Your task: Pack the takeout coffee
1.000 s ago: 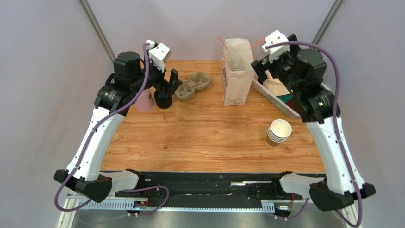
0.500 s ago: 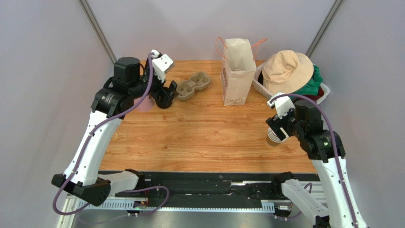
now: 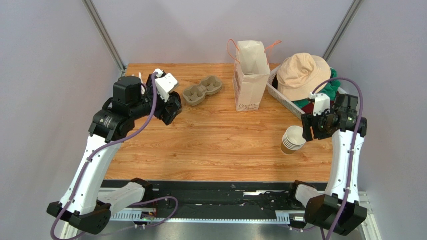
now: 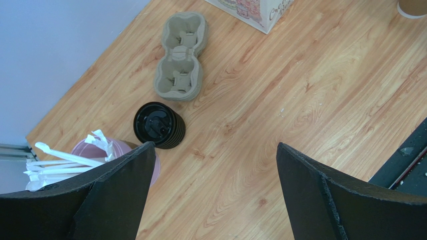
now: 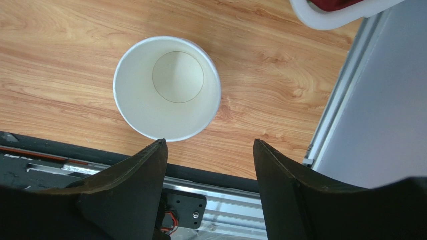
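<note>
No finished takeout coffee, a cup wearing its lid, shows anywhere, and its parts sit well apart on the pale wood-grain bench. The stack of kraft-brown paper cups stands upright near the bench's right front edge, mouth up and white inside, so its long axis is vertical. The right pincer hangs just beside that stack on its outer side. In the right wrist view the jaws are parted and grasp nothing. The top cup's rim lies just ahead of the fingertips and sits toward the left finger, not centred on the gap. As I read it, that offset is what the next move turns on: the right arm is by far the nearer, and its jaws must shift across before they can take the cup wall. The left pincer is spread wide and released, hovering at the far left above a short pile of round black plastic lids. The pile stands beside a grey moulded pulp cup carrier. The tall white paper bag stands open at the back.
</note>
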Controlling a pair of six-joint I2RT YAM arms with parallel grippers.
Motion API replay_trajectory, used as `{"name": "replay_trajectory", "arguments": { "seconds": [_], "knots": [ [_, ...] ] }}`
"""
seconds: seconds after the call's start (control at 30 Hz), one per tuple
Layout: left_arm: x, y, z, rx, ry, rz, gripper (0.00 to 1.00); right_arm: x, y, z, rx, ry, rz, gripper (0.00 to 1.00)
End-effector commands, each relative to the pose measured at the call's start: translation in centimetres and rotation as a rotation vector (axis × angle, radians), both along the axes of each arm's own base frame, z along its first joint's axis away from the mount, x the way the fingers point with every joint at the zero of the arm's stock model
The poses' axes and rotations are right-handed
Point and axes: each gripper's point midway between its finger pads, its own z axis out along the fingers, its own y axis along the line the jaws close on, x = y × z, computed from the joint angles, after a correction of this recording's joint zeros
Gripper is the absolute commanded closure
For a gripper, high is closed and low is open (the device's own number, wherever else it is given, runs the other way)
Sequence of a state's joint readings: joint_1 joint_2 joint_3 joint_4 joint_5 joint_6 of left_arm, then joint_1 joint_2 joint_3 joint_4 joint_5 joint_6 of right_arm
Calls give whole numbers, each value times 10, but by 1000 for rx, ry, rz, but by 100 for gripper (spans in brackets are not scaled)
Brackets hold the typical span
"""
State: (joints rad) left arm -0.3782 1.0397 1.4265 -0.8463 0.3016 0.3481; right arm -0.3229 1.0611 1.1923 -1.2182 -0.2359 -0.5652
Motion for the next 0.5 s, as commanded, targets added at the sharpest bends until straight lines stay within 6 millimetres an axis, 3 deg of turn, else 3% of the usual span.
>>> {"name": "replay_trajectory", "arguments": {
  "seconds": [0.0,0.47],
  "knots": [
    [6,-1,5,-8,-32,-2,1,6,12,6,96,-37,17,35],
    [5,-2,4,-42,-25,4,1,37,-9,-22,73,-70,-104,53]
  ]
}}
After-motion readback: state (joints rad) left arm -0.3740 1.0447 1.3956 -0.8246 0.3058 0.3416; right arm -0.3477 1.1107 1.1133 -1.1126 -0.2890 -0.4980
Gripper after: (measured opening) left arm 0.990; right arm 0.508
